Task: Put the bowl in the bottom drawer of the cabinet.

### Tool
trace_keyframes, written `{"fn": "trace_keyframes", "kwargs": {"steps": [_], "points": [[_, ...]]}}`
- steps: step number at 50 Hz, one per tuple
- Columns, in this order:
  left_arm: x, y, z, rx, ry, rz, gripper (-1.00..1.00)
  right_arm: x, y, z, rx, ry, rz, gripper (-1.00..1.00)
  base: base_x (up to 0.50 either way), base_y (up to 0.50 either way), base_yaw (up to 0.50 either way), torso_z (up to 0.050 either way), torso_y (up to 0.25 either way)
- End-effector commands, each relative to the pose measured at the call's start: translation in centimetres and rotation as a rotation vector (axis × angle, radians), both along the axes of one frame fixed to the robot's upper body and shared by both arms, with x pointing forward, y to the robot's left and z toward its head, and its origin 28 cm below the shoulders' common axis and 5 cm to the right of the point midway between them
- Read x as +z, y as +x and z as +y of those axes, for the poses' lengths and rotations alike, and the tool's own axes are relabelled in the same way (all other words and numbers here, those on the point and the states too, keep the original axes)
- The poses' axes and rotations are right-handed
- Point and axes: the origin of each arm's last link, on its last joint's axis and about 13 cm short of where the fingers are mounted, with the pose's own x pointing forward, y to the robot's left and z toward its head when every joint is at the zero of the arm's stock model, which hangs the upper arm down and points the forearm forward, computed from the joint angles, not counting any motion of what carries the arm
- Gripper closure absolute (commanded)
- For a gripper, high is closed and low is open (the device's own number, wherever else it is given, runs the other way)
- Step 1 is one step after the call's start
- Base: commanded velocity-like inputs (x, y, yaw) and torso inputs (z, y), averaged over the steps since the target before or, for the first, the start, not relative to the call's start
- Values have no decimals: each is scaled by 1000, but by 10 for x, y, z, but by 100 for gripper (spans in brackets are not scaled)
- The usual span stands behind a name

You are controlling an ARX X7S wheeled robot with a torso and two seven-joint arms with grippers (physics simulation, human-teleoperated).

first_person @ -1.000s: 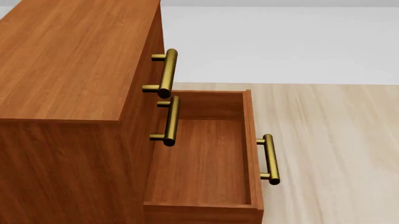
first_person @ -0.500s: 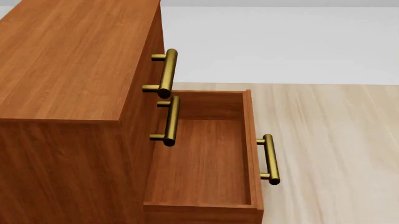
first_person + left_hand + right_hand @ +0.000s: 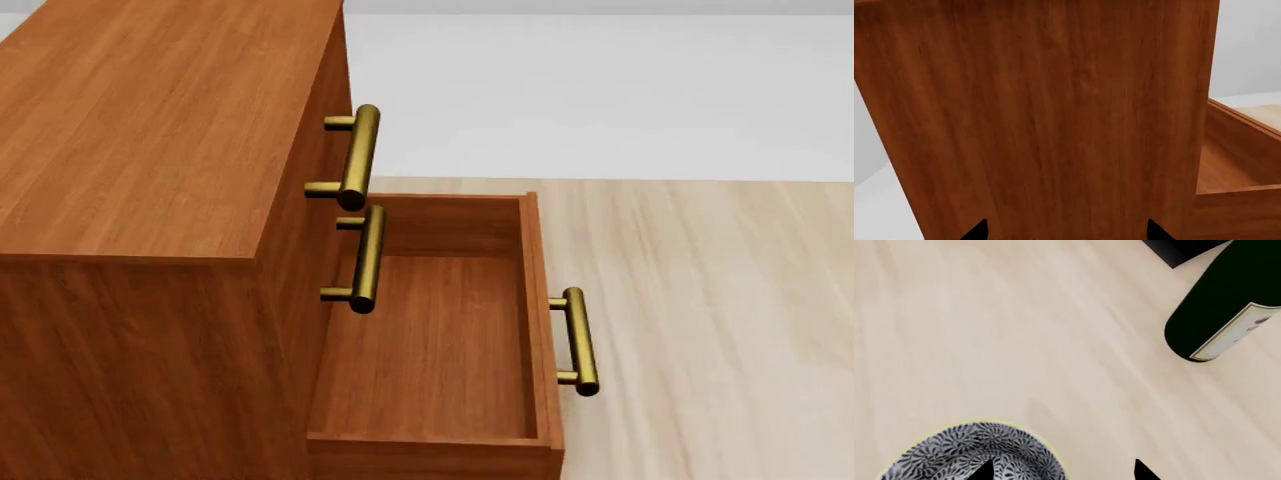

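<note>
The reddish-brown cabinet (image 3: 147,130) fills the left of the head view. Its bottom drawer (image 3: 434,340) is pulled out, with nothing inside and a brass handle (image 3: 577,340) on its front. Neither gripper shows in that view. In the left wrist view my left gripper (image 3: 1066,232) is open, close to the cabinet's side panel (image 3: 1054,110), with the open drawer (image 3: 1234,165) beside it. In the right wrist view the bowl (image 3: 954,450), black and white with a dense speckled pattern, rests on a pale wooden surface. My right gripper (image 3: 1063,471) is open over the bowl's rim, one fingertip (image 3: 984,471) over the inside.
A dark green bottle (image 3: 1214,315) with a pale label stands on the pale wood beyond the bowl, and a black object (image 3: 1181,250) lies farther off. The two upper drawers are shut, their brass handles (image 3: 358,155) (image 3: 364,258) jutting out above the open drawer.
</note>
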Motion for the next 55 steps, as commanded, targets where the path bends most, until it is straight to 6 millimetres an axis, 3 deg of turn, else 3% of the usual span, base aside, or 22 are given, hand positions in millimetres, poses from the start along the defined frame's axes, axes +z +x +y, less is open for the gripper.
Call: {"fn": "trace_keyframes", "kwargs": {"steps": [1, 18, 51, 52, 55], "points": [[1, -1, 1, 2, -25, -14, -100, -12, 10, -1, 11, 11, 28, -100, 0, 0, 0, 0, 0], [0, -2, 1, 4, -26, -13, -100, -27, 14, -2, 20, 26, 58, -100, 0, 0, 0, 0, 0], [3, -1, 1, 8, -24, -23, -100, -38, 17, 1, 35, 73, 58, -100, 0, 0, 0, 0, 0], [3, -1, 1, 8, -24, -22, -100, -39, 17, 1, 34, 75, 57, 100, 0, 0, 0, 0, 0], [2, -2, 1, 8, -23, -21, -100, -38, 17, 3, 52, 67, 51, 100, 0, 0, 1, 0, 0]]}}
